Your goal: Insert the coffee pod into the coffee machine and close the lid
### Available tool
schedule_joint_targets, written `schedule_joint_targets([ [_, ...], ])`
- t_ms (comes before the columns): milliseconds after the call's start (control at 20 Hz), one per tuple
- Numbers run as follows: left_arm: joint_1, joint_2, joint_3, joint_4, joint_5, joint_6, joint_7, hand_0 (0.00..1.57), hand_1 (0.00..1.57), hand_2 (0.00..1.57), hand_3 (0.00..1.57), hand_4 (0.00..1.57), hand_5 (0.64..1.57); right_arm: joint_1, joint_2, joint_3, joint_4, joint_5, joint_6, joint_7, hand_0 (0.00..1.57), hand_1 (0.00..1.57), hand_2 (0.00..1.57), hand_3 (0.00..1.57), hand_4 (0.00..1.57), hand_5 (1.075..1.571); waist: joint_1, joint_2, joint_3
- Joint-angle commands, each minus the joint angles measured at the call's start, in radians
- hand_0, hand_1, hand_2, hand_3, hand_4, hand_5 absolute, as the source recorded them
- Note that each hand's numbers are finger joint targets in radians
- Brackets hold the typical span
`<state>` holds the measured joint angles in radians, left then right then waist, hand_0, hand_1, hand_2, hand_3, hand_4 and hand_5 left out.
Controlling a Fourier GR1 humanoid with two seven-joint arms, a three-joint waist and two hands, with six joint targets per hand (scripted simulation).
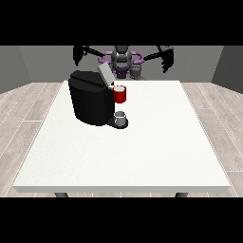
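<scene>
A large white table (pixel 142 156) is seen on a wood-plank floor (pixel 28 114), backed by a grey wall (pixel 38 61).

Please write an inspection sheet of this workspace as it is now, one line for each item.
Surface: white table, mostly bare.
Job's things: black coffee machine at the table's back left in the view, lid raised; red thing at the machine; grey cup at the machine's base.
Clutter: nothing seen.
Hands: hand at the view's left and hand at the view's right raised beside the robot, holding nothing.
Cables: nothing seen.
Surroundings: wooden floor, grey walls.
</scene>
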<state>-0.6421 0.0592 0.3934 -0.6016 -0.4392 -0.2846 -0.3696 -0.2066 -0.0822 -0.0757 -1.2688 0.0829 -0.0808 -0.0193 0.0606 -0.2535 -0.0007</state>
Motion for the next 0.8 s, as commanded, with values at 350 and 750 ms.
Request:
schedule_joint_targets([
  [350, 0.167, -0.055, -0.066, -0.183, 0.116, -0.067, 0.096, 0.0, 0.0, 0.0, 0.0, 0.37, 1.571, -0.074, -0.076, -0.041, -0.018, -0.024, 0.053, 0.066, 0.0, 0.0, 0.0, 0.0, 0.0, 1.571, 0.113, -0.032, 0.001],
  [750, 0.192, -0.059, -0.156, -0.332, 0.211, -0.043, 0.125, 0.0, 0.0, 0.0, 0.0, 0.39, 1.571, -0.21, -0.102, -0.133, 0.109, -0.111, 0.078, 0.054, 0.0, 0.0, 0.0, 0.0, 0.08, 1.571, 0.163, 0.1, 0.0012],
])
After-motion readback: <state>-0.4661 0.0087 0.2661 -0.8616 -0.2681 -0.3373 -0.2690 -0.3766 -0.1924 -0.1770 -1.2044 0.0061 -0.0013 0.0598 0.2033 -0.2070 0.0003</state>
